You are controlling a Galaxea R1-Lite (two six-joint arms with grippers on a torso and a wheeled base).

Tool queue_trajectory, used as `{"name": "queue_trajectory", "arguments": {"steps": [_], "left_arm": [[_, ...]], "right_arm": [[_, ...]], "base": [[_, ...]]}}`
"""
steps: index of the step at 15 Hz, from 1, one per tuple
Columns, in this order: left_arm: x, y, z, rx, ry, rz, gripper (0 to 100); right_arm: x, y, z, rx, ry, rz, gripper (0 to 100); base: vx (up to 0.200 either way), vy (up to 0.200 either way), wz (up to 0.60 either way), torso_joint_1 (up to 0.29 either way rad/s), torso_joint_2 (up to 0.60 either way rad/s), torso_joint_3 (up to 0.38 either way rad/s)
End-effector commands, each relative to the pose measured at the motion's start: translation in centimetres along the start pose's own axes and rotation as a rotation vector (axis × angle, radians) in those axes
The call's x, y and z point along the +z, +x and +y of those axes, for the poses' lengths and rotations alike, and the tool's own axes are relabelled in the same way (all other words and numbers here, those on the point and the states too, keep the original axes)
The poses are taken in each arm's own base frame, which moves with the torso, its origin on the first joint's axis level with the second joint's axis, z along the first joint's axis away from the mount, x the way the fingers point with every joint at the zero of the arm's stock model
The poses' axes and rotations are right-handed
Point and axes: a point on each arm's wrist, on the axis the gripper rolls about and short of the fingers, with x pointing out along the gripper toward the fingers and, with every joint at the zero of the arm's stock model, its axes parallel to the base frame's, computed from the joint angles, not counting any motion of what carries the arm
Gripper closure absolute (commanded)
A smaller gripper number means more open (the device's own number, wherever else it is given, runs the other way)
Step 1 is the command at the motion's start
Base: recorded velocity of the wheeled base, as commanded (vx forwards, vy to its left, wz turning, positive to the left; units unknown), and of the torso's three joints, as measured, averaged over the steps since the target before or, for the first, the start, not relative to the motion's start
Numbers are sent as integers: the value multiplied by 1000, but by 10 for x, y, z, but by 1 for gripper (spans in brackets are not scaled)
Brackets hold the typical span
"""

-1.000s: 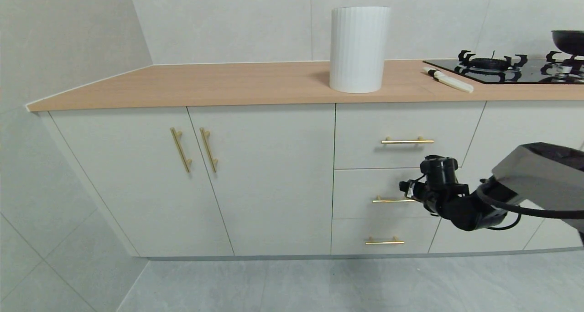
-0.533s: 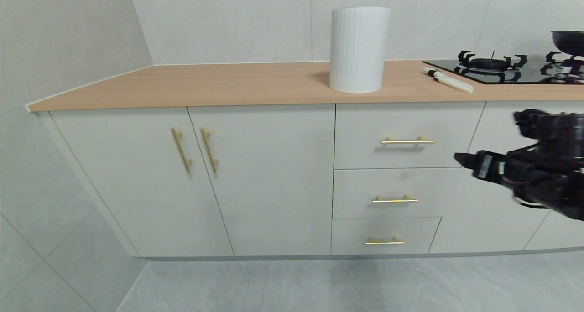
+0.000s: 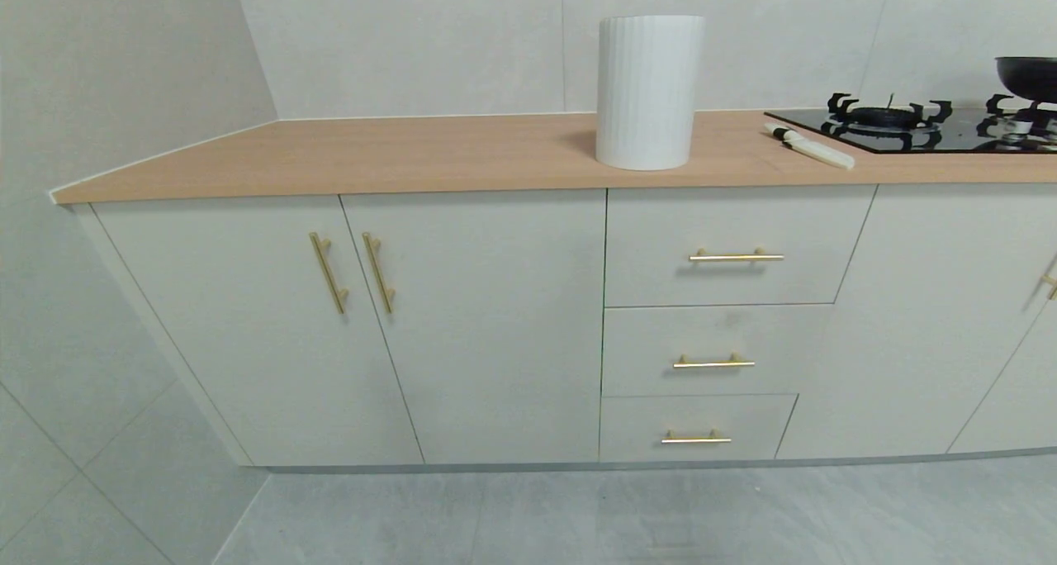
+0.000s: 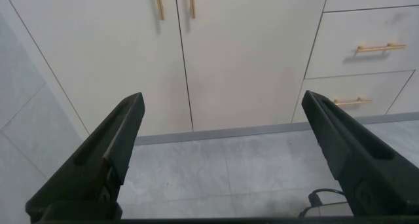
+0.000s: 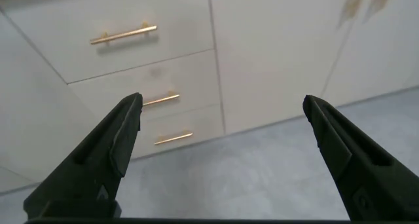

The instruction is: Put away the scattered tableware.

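A white-handled knife (image 3: 809, 145) lies on the wooden countertop (image 3: 413, 152), just left of the black gas hob (image 3: 925, 127). A tall white ribbed container (image 3: 649, 90) stands upright on the counter to the knife's left. My left gripper (image 4: 221, 99) is open and holds nothing, low above the floor facing the double cabinet doors (image 4: 249, 47). My right gripper (image 5: 221, 101) is open too, with nothing between its fingers, facing the stack of three drawers (image 5: 150, 67).
Below the counter are two cabinet doors with gold handles (image 3: 355, 272) and three shut drawers with gold handles (image 3: 713, 363). A dark pan (image 3: 1028, 73) sits on the hob at the far right. Grey tiled floor (image 3: 578, 515) lies open before the cabinets.
My right arm, which was in front of the middle drawer a second ago, swung to the right and left the head view. The drawers stay shut.
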Motion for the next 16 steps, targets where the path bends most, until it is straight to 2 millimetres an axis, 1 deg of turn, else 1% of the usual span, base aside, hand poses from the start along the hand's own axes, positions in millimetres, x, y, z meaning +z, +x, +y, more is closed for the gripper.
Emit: {"name": "queue_trajectory", "arguments": {"steps": [1,2,3,4,6,7,9,10,11,12,14,16], "left_arm": [[0,0,0,0,0,1,0],[0,0,0,0,0,1,0],[0,0,0,0,0,1,0],[0,0,0,0,0,1,0],[0,0,0,0,0,1,0],[0,0,0,0,0,1,0],[0,0,0,0,0,1,0],[0,0,0,0,0,1,0],[0,0,0,0,0,1,0],[0,0,0,0,0,1,0],[0,0,0,0,0,1,0],[0,0,0,0,0,1,0]], "right_arm": [[-31,-72,-27,6,-11,-161,0],[-34,-76,-28,5,-14,-165,0],[-47,-94,-35,1,-4,-218,0],[-55,-102,-39,-5,-3,-232,0],[-68,-112,-36,-62,-2,-252,0],[-73,-113,-37,-58,-7,-254,0],[-91,-99,-35,-54,-27,-188,0],[-104,-87,-33,-27,-43,-134,0],[-116,-74,-30,20,-48,-121,0],[-129,-61,-27,60,-46,-148,0],[-151,-40,-24,131,-43,-253,0],[-152,-40,-22,191,-59,-241,0]], "base": [[0,0,0,0,0,0],[0,0,0,0,0,0],[0,0,0,0,0,0],[0,0,0,0,0,0],[0,0,0,0,0,0],[0,0,0,0,0,0],[0,0,0,0,0,0],[0,0,0,0,0,0],[0,0,0,0,0,0],[0,0,0,0,0,0],[0,0,0,0,0,0],[0,0,0,0,0,0]]}}
